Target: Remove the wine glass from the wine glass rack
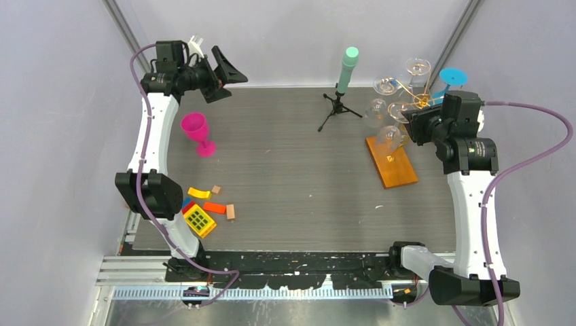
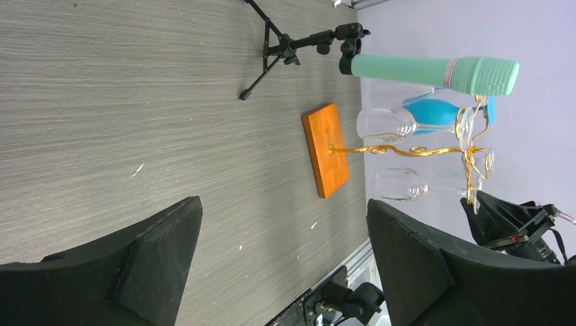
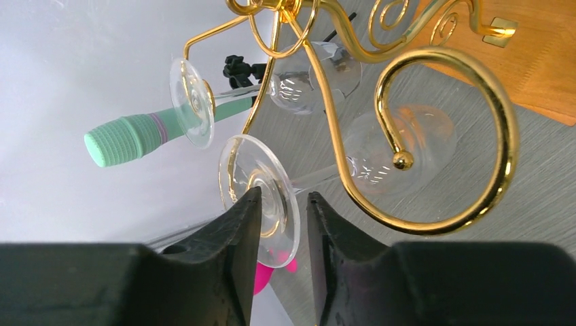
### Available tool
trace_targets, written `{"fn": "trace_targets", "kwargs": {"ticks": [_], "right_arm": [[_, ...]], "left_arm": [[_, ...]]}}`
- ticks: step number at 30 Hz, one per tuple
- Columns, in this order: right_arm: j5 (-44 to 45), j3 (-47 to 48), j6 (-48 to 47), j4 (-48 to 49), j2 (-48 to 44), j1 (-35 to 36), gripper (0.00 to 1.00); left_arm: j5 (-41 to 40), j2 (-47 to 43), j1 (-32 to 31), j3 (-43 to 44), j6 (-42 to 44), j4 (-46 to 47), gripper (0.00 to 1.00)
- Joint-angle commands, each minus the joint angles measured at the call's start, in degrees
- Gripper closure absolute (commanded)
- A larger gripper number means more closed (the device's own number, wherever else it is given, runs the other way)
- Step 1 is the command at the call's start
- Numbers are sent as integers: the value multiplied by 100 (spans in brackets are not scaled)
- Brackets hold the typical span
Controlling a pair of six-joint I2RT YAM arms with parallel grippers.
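My right end effector straddling foot of wine glass hanging on wine glass rack, jaws part-open, grip unclear. Am aiming to pinch foot gently, easing it slowly off rack.

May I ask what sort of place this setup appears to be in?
Most likely a robotics lab test cell: a left arm and right arm bolted at the edge of a grey table, plain pale walls around, and mismatched props such as a wine glass rack and toy blocks.
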Motion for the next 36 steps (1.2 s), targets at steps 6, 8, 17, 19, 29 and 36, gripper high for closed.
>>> {"fn": "trace_targets", "kwargs": {"ticks": [6, 8, 17, 19, 29, 36], "right_arm": [[234, -169, 75, 433, -239, -53, 79], [263, -193, 105, 499, -279, -61, 84], [292, -218, 197, 771, -431, -67, 99], [257, -203, 216, 816, -458, -69, 100], [185, -252, 240, 838, -573, -71, 96], [340, -28, 216, 237, -489, -71, 83]], "left_arm": [[136, -301, 40, -23, 13, 186, 7], [132, -300, 40, -32, 14, 183, 7], [136, -301, 40, -38, 14, 194, 7], [136, -297, 39, -31, 14, 194, 7], [136, -263, 40, 2, -20, 220, 7], [136, -274, 40, 7, -21, 222, 7]]}}
